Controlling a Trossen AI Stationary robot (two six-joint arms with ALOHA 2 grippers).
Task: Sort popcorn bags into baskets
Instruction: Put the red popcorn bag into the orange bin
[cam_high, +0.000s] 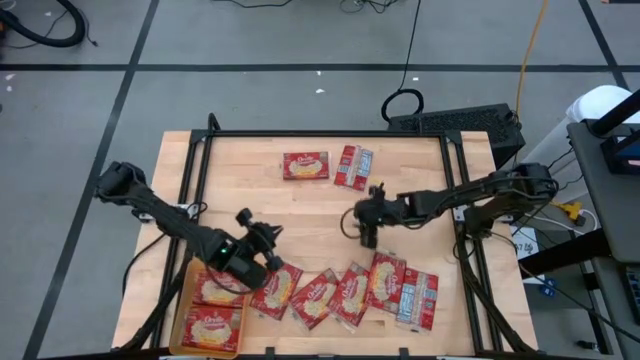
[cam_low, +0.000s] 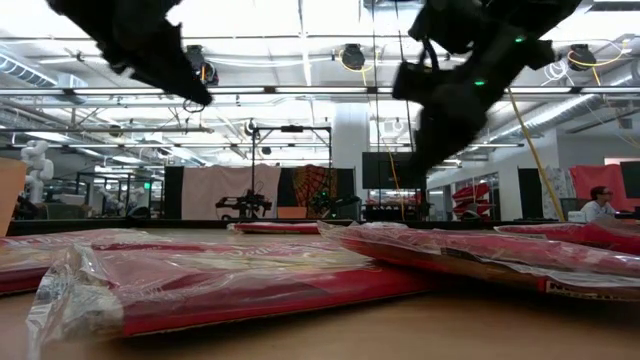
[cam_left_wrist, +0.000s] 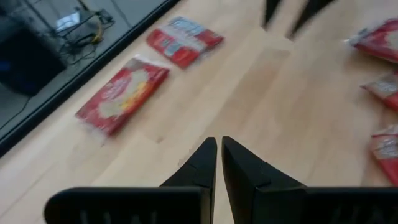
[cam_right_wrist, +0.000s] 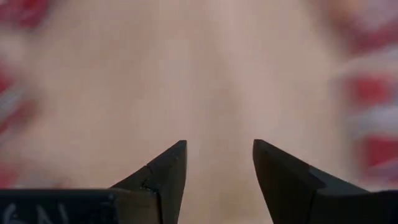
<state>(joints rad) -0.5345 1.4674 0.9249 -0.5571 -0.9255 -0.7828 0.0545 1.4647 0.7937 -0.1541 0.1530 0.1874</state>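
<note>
Basket: shallow rectangular orange tray (cam_high: 178, 318) at the lower left of the high view, two flat red popcorn packets (cam_high: 212, 325) already lying in it.
Loose bags: row of red packets (cam_high: 345, 292) along the lower middle, beside the tray; two more packets (cam_high: 305, 165) near the upper middle of the wooden table (cam_high: 420, 170).
Left gripper (cam_left_wrist: 219, 152): fingers nearly together, empty, over bare wood just above the tray's upper right corner.
Right gripper (cam_right_wrist: 217, 162): fingers apart, empty, hanging over bare wood at the table's centre, above the row.
Risk: packets in the row overlap, so a pinch may lift two at once or slip off the slick wrapper.
Obstruction: both arms sit close over the middle; reaching for the same packet could make them collide.
Surroundings: black frame rails (cam_high: 320, 134) edge the table.
</note>
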